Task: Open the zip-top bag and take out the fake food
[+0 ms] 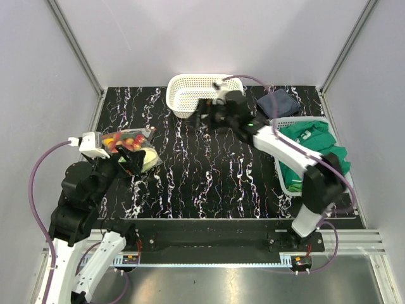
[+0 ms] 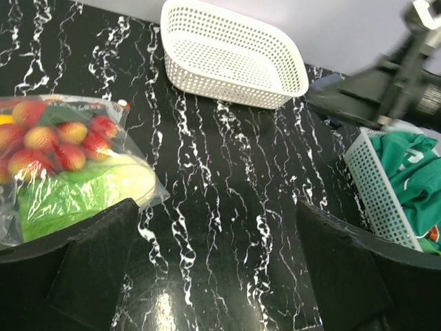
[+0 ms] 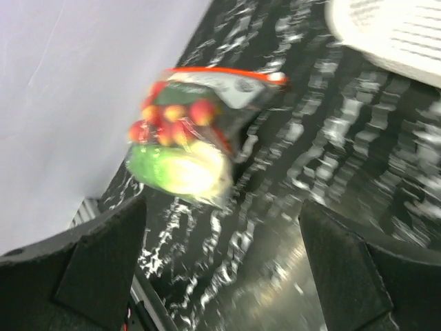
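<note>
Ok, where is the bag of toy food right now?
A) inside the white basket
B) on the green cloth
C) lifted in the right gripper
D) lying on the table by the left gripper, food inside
D: the bag lies on the table beside the open left gripper, with the toy food inside it. The right gripper is open and holds nothing.
</note>
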Available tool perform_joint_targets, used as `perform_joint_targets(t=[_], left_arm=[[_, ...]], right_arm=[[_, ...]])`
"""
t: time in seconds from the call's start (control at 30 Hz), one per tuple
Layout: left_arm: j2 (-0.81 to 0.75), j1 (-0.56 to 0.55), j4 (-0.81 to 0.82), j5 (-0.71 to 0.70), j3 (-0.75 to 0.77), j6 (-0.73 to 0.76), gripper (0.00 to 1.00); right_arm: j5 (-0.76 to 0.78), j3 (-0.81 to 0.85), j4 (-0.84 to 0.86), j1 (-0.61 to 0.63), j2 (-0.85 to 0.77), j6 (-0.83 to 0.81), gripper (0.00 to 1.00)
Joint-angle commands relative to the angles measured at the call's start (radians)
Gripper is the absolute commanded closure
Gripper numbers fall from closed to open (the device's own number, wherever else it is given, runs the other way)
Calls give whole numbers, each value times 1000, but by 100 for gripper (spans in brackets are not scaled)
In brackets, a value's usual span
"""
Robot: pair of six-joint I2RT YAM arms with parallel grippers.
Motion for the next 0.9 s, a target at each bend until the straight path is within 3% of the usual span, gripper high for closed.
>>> perform_joint_targets(t=[0.0, 0.23, 0.5, 0.63, 0.73, 0.87], left_arm=[[1, 3, -36, -33, 53, 13, 1], [22, 5, -72, -39, 73, 29, 1], [54, 5, -79, -76, 87, 44, 1], [64, 5, -79, -68, 88, 35, 1], [62, 5, -79, -63, 88, 26, 1], [59, 3, -79, -56, 90, 13, 1]], right_arm=[[0, 198, 73, 146, 203, -38, 0], [-45, 380, 86, 268, 505, -81, 0], [-121, 453, 106, 274, 666, -95, 2], [-149, 429, 143, 272, 686, -84, 13], [-175, 421, 163, 272, 697, -80, 30], [-204, 398, 197, 274, 692, -66, 61]])
